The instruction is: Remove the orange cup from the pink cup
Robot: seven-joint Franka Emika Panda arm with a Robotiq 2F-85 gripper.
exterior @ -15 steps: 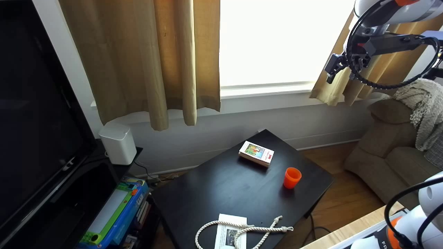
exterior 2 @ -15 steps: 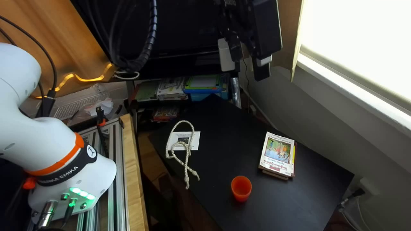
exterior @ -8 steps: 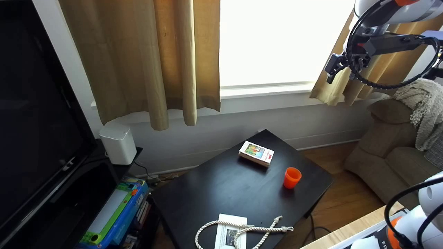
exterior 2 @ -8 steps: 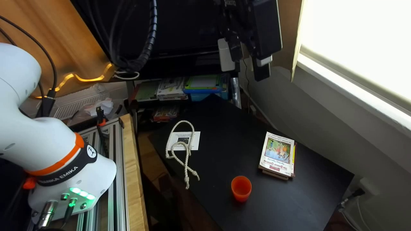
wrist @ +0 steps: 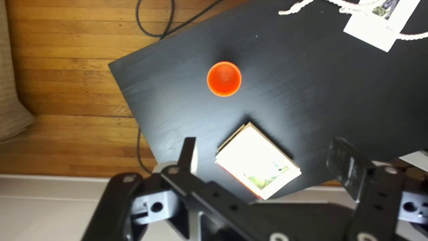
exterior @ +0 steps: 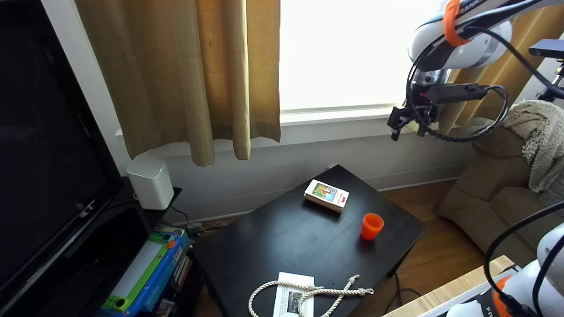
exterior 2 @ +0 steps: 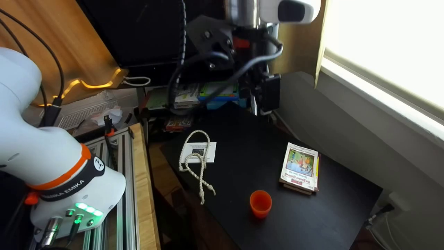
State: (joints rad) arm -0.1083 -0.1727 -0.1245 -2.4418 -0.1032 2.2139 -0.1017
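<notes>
Black gripper fingers (wrist: pixel 349 170) wide apart, nothing held, well above flat black tabletop (wrist: pixel 317 87). Round orange plastic cup (wrist: pixel 224 79) stands upright, below and across, past white-covered paperback stack (wrist: pixel 257 160) in wrist view. No long axis; reach likely goes down and over. No separate pink cup in view; unclear whether one is nested around orange one. Room: bright window (exterior: pixel 343 53), tan fabric curtain (exterior: pixel 167 88) beyond tabletop.
</notes>
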